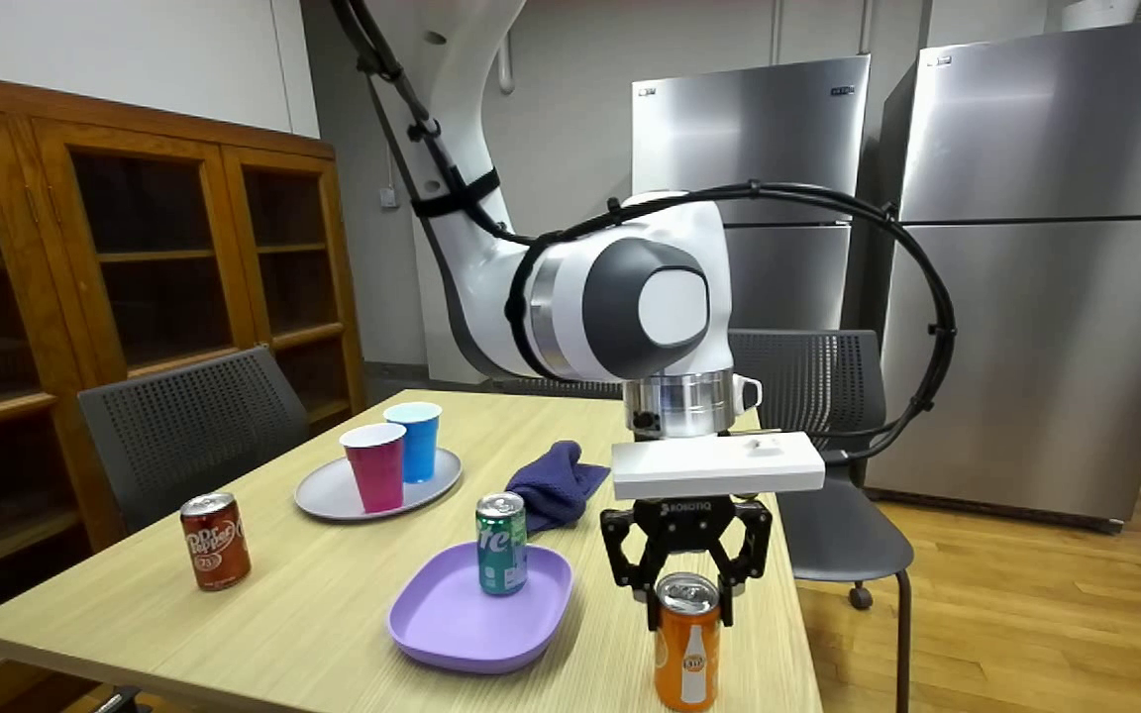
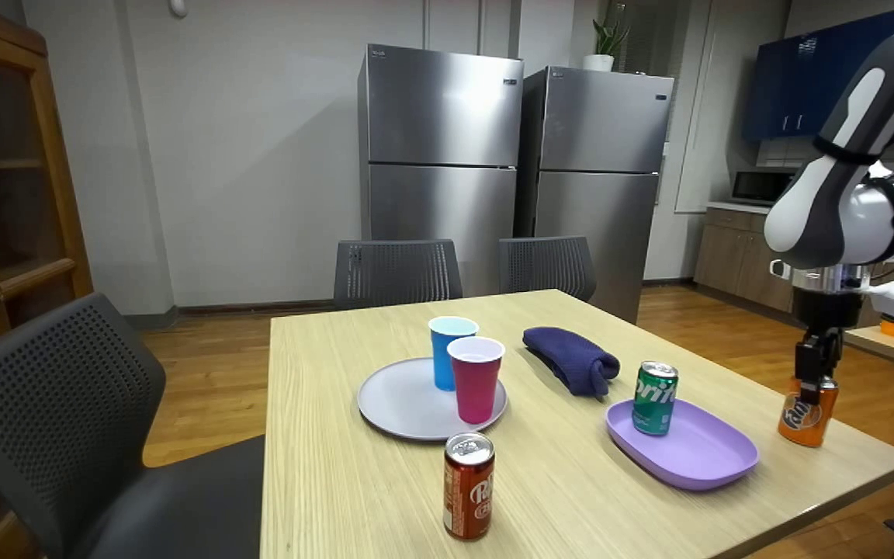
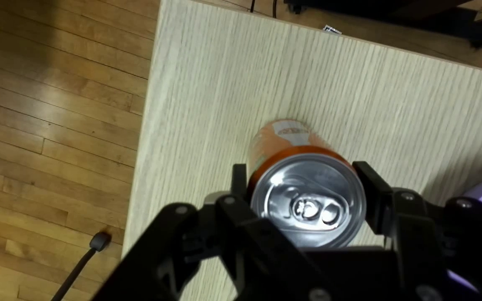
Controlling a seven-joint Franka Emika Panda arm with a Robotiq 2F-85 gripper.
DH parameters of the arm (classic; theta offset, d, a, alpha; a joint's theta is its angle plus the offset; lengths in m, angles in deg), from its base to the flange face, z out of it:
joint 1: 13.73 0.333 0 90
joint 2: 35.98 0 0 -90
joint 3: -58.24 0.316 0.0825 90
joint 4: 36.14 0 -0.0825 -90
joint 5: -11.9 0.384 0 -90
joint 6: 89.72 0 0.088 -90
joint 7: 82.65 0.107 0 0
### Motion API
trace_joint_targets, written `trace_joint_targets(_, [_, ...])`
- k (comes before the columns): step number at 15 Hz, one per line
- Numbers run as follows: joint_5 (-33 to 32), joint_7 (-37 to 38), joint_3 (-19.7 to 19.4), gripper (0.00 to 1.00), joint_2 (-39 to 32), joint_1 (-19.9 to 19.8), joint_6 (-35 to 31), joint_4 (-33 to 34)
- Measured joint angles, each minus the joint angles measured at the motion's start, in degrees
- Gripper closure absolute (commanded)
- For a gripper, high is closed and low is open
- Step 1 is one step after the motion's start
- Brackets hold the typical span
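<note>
Orange soda can [image 1: 686,654], Fanta lettering legible in an exterior view. Silver top, pull tab lying flat. Pose: upright, directly beneath the gripper [image 1: 689,612], upper body between both fingers, in contact on either side.

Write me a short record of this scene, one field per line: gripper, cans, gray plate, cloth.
Gripper: fingers on either side of the orange can's upper part; they grip it
Orange can: standing near a corner of the table
Green can: upright on the purple plate
Red can: upright on the table, off both plates
Gray plate: holds a blue cup and a pink cup
Cloth: dark blue, bunched on the table
</note>
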Motion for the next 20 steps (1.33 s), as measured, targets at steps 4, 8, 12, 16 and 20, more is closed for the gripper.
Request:
trace_joint_targets(4, [1.61,0.0,0.96,0.62,0.66,-0.05,0.11,0.06])
trace_joint_targets(8, [4.35,-0.17,3.69,0.62,3.71,-0.04,0.48,-0.02])
trace_joint_targets(12, [6.24,-0.62,6.59,0.62,6.57,0.12,0.54,-0.8])
trace_joint_targets(16, [8.57,-2.95,9.0,0.62,8.92,0.55,0.55,-2.8])
trace_joint_targets(20, [11.82,-7.41,10.67,0.62,11.4,1.36,0.6,-5.71])
